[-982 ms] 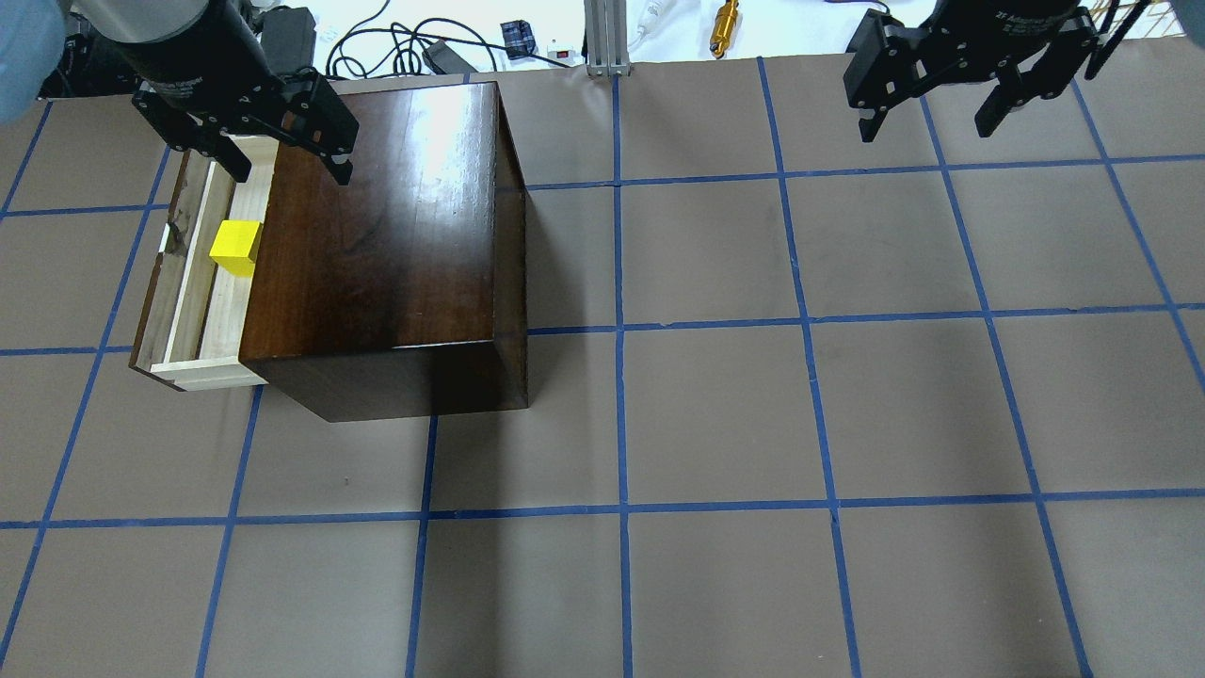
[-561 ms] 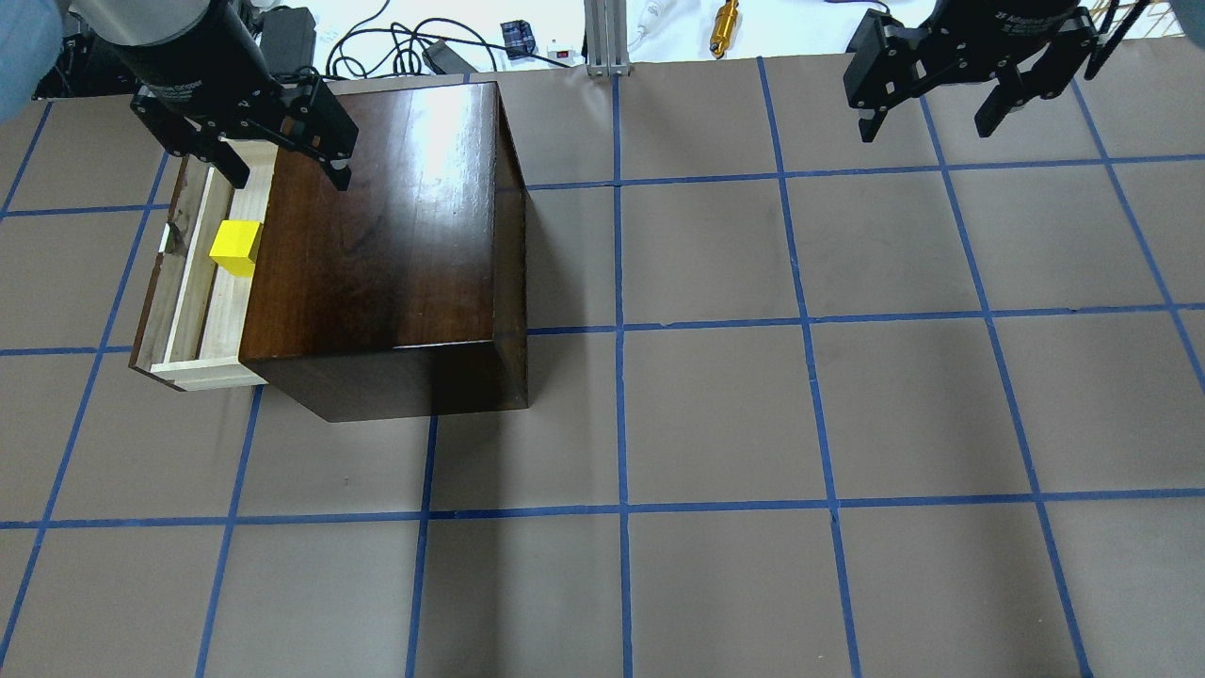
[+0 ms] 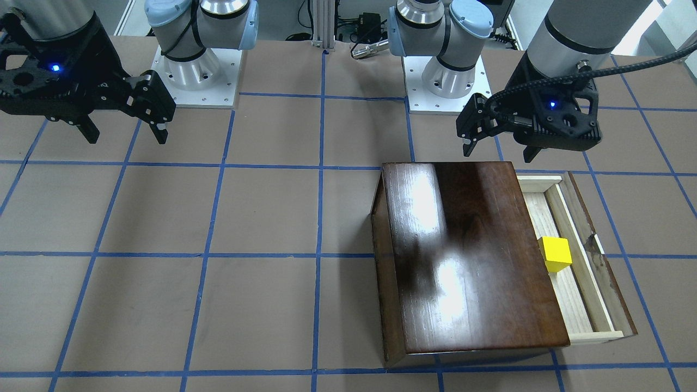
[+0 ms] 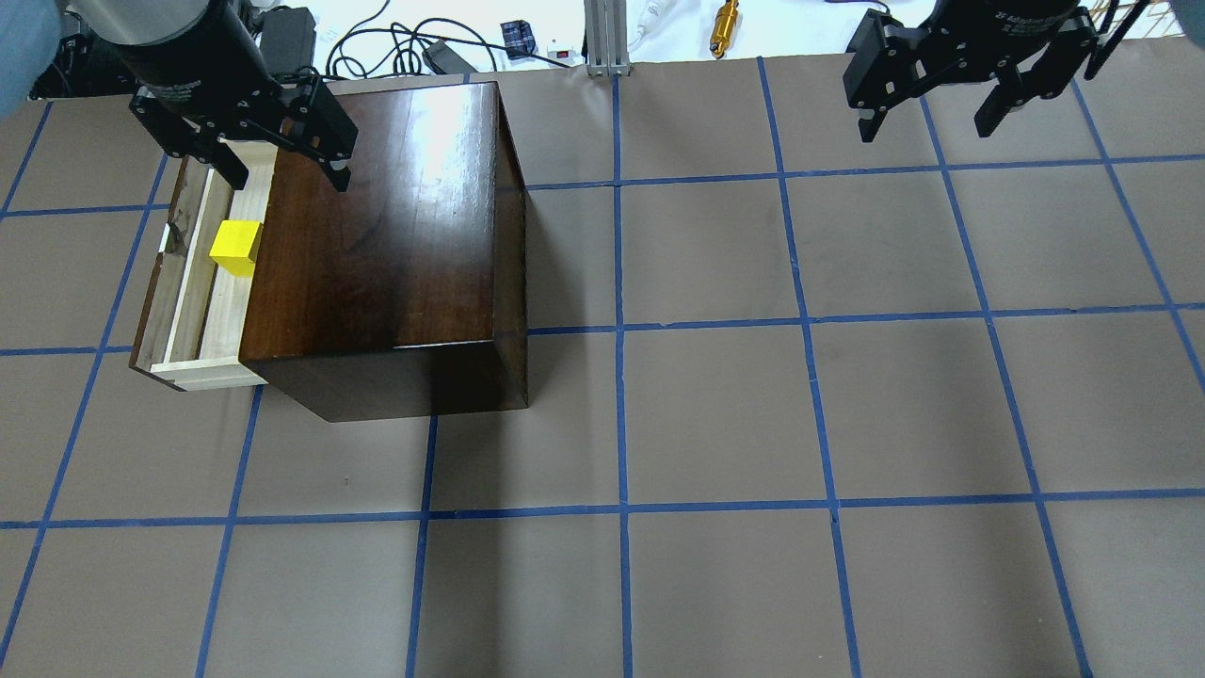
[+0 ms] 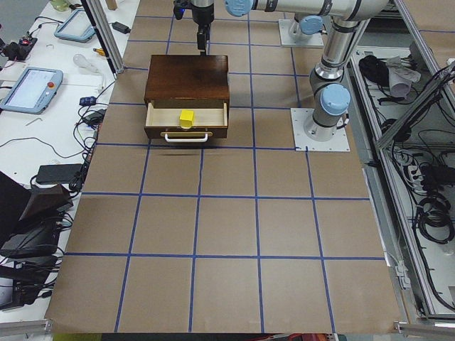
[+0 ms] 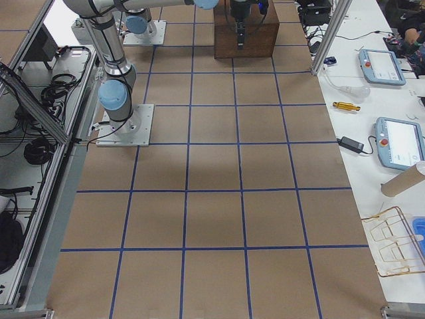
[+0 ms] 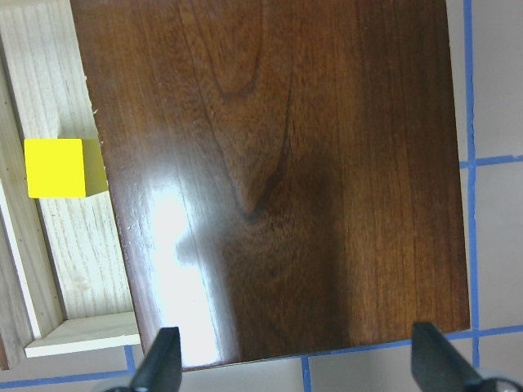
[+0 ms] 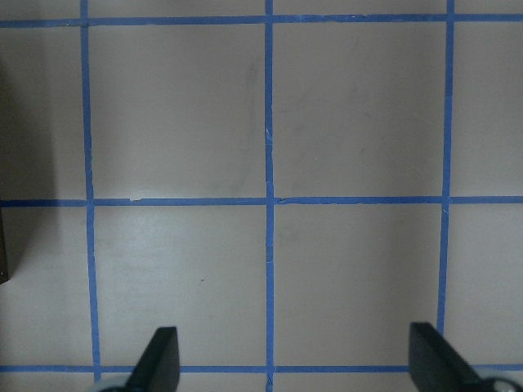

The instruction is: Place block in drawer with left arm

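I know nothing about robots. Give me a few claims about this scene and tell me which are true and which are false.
1. The yellow block lies in the drawer of the wooden box. True.
2. The drawer is pushed fully shut. False: it stands pulled out of the wooden box, so the block shows from above.
3. The left gripper and the right gripper are both open. True.
4. The left gripper is clamped on the block. False: it holds nothing, and the block lies apart from it on the drawer's floor.
5. The right gripper hangs over the wooden box. False: it hangs over bare table, far from the box.
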Robot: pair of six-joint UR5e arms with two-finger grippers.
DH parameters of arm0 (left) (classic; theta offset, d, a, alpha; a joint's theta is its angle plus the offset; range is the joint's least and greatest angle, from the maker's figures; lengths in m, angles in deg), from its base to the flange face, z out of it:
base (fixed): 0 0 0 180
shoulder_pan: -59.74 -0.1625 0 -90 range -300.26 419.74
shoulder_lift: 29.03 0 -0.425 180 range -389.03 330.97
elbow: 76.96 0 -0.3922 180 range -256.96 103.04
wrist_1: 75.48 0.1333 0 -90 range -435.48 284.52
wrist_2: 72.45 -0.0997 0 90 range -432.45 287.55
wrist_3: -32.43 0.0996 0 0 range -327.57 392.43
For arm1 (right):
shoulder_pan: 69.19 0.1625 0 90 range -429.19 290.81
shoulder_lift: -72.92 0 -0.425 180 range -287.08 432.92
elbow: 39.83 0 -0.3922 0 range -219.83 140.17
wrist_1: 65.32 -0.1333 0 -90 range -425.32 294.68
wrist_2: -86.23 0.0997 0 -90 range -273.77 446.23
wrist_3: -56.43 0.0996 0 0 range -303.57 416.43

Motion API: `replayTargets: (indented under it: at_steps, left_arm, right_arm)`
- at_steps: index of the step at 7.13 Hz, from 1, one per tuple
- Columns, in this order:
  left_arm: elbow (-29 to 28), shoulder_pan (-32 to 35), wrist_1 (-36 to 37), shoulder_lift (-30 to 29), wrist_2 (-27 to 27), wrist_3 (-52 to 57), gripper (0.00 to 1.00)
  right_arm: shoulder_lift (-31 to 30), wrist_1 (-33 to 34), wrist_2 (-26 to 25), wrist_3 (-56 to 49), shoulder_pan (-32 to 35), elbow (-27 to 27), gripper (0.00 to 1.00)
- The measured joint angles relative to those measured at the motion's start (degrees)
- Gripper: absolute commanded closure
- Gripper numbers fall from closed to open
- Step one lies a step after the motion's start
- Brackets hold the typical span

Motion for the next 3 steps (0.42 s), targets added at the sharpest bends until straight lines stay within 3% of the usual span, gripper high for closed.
replayTargets:
  at_steps: [3]
  left_arm:
    - [-0.1,-0.1,-0.6,0.3,0.0,-4.0,0.00]
  right_arm:
    - [0.0,0.0,0.0,0.0,0.0,0.0,0.00]
